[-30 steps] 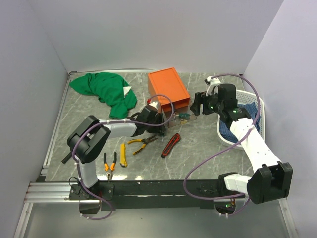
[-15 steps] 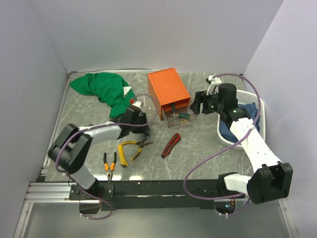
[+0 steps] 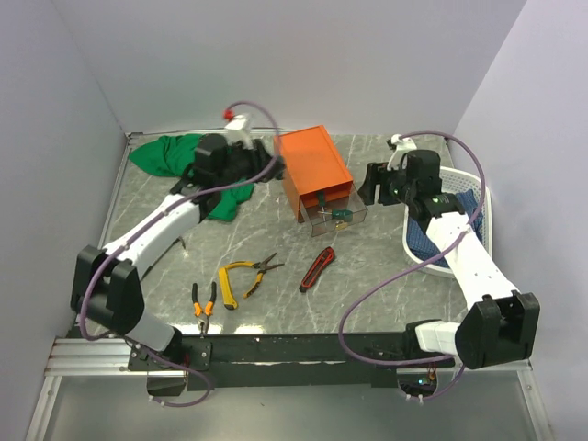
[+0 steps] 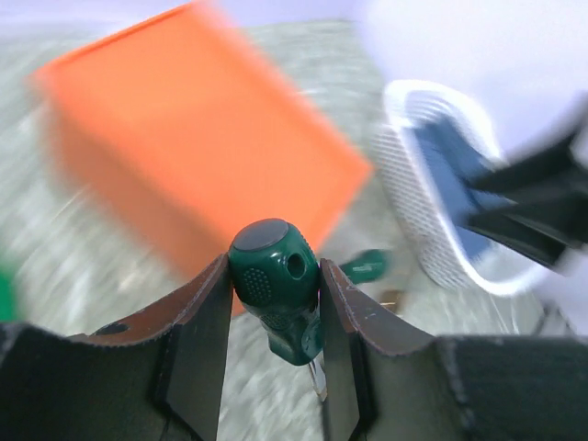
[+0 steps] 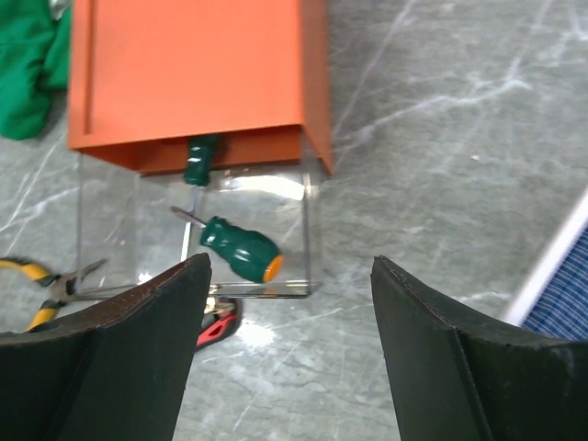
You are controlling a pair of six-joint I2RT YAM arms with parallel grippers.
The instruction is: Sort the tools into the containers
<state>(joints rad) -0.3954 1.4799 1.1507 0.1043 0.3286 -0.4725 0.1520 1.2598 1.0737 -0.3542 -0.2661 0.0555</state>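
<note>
My left gripper [image 3: 272, 169] is raised beside the left side of the orange box [image 3: 312, 163] and is shut on a green-handled screwdriver [image 4: 274, 285], its shaft pointing down. The box's clear drawer [image 3: 354, 218] stands pulled out at the front with two green screwdrivers [image 5: 237, 250] in it. My right gripper [image 3: 367, 195] is open and empty above the table just right of the drawer. Yellow-handled pliers [image 3: 246, 271], a yellow utility knife [image 3: 227, 296], orange-black pliers [image 3: 203, 305] and a red-black utility knife [image 3: 317, 268] lie on the table in front. A hammer lies at the left, partly under my left arm.
A green cloth [image 3: 175, 152] lies at the back left, partly under my left arm. A white basket [image 3: 487, 220] holding a blue cloth stands at the right edge under my right arm. Walls close in the back and both sides.
My left arm has swung up and back from the table near the yellow pliers to the left side of the orange box. The right arm has hardly moved.
</note>
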